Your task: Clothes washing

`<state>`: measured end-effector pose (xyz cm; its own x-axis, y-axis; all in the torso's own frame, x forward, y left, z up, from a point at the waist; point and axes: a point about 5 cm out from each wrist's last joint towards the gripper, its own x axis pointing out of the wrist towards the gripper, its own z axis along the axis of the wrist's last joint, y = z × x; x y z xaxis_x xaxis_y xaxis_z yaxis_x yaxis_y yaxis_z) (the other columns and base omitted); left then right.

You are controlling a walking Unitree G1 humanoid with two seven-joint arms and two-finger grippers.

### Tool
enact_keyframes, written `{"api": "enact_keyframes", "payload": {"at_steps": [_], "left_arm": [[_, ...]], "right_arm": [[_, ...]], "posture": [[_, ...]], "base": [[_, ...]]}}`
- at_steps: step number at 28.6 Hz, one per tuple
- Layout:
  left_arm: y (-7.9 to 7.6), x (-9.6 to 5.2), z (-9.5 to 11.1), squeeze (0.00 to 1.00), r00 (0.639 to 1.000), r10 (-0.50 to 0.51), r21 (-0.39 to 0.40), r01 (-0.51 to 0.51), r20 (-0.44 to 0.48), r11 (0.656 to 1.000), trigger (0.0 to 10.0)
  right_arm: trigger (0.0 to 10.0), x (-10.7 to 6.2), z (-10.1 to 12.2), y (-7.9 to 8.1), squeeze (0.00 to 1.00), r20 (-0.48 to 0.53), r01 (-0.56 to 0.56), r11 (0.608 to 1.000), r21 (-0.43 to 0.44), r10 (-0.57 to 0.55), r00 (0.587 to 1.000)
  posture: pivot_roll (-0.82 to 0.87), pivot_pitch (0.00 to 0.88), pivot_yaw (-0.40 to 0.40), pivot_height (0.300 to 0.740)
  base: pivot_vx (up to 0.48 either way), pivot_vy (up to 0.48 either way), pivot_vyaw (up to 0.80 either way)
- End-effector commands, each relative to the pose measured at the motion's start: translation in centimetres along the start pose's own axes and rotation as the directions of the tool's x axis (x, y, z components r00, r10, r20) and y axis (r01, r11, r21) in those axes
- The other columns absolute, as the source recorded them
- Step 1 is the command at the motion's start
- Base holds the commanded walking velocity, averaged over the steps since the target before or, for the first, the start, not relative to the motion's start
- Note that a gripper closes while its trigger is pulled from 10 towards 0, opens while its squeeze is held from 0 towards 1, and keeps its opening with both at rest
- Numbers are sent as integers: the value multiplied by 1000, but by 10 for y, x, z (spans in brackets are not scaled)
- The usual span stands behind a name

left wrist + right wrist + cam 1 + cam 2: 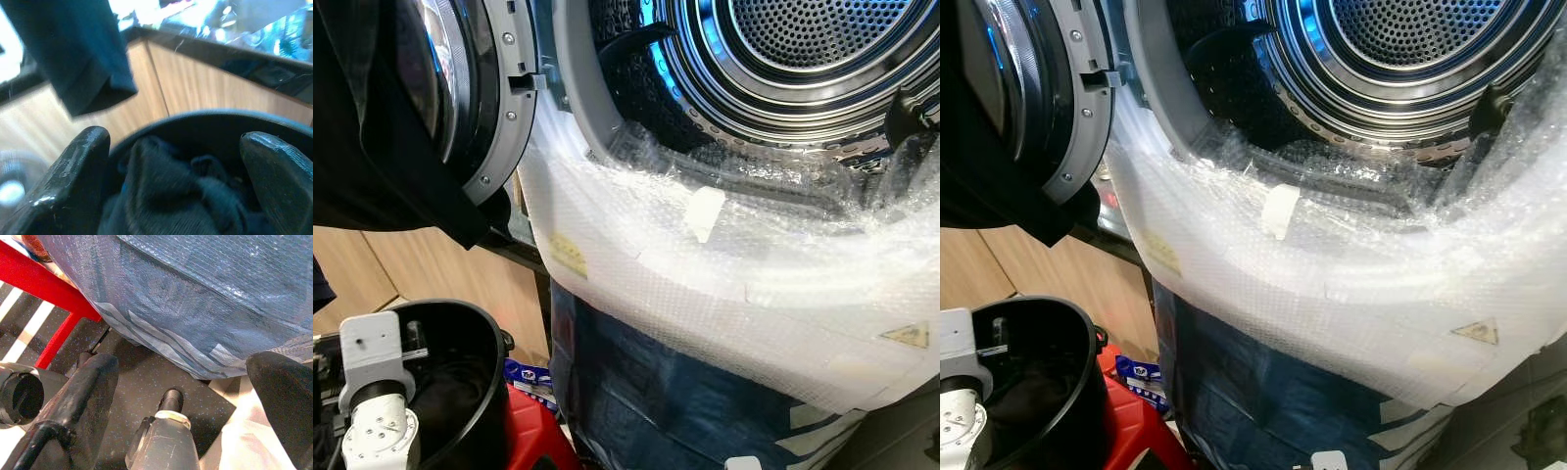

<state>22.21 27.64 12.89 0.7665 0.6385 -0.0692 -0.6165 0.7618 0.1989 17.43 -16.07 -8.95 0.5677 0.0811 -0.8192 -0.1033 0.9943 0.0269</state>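
Dark clothes (181,196) in black bucket (475,377), between wide-spread left gripper (178,166) fingers; right gripper (195,387) spread wide near floor.

Wood-panel wall (440,284) at left, dark speckled floor (146,377), red stand (54,293)

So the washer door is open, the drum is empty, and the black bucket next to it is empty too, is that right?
Not quite. The round black plastic bucket is not empty: the left wrist view shows dark crumpled clothes inside it, between the left hand's open fingers. The washer door is open, and the visible part of the perforated steel drum looks empty.
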Motion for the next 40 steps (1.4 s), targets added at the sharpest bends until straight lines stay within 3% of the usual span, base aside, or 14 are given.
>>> {"api": "enact_keyframes", "payload": {"at_steps": [1, 21, 22, 24, 25, 27, 28, 29, 40], "left_arm": [[4, 2, 0, 0, 1000, 23, -21, -24, -17, 999, 10000], [-4, 5, -5, 0, 998, 4, -80, -9, -65, 997, 10000], [-4, 5, -5, 0, 998, -1, -78, -5, -68, 997, 5451], [-5, 5, -6, 0, 997, -4, -77, -2, -71, 997, 5333], [-6, 5, -6, 0, 997, -4, -77, -1, -74, 997, 4706], [-7, 5, -7, 0, 997, -5, -79, -1, -76, 997, 1961], [-7, 5, -7, 0, 997, -5, -79, -1, -76, 997, 1961], [-8, 5, -7, 0, 997, -11, -80, 5, -75, 997, 0], [-16, 8, -6, 0, 996, -42, -84, 35, -75, 996, 0]], "right_arm": [[10000, 0, 1, 1, 0, -3, 0, 1000, 10, 0, 1000], [10000, 0, 0, -1, 0, -5, 3, 1000, 4, -3, 1000], [10000, 0, 0, -1, 0, -4, 3, 1000, 3, -3, 1000], [10000, 0, 1, -1, 0, -4, 2, 1000, 2, -2, 1000], [10000, 0, 1, 0, 0, -4, 0, 1000, -5, 0, 1000], [10000, 1, 2, 0, 0, -1, -1, 1000, -7, 1, 1000], [10000, 1, 2, 0, 0, -1, -1, 1000, -7, 1, 1000], [10000, 1, 2, 0, 0, 0, -2, 1000, -6, 2, 1000], [10000, 0, 1, 0, 0, -6, -3, 1000, -19, 3, 1000]], "posture": [[165, 8, 10, 740], [159, 21, 4, 740], [160, 21, 4, 740], [159, 21, 5, 740], [155, 21, 7, 740], [155, 21, 7, 740], [155, 21, 7, 740], [155, 19, 9, 740], [149, 5, 8, 740]], "base": [[0, 0, 0], [0, 0, 0], [0, 0, 0], [0, 0, 0], [0, 0, 0], [0, 0, 0], [0, 0, 0], [0, 0, 0], [0, 0, 0]]}}
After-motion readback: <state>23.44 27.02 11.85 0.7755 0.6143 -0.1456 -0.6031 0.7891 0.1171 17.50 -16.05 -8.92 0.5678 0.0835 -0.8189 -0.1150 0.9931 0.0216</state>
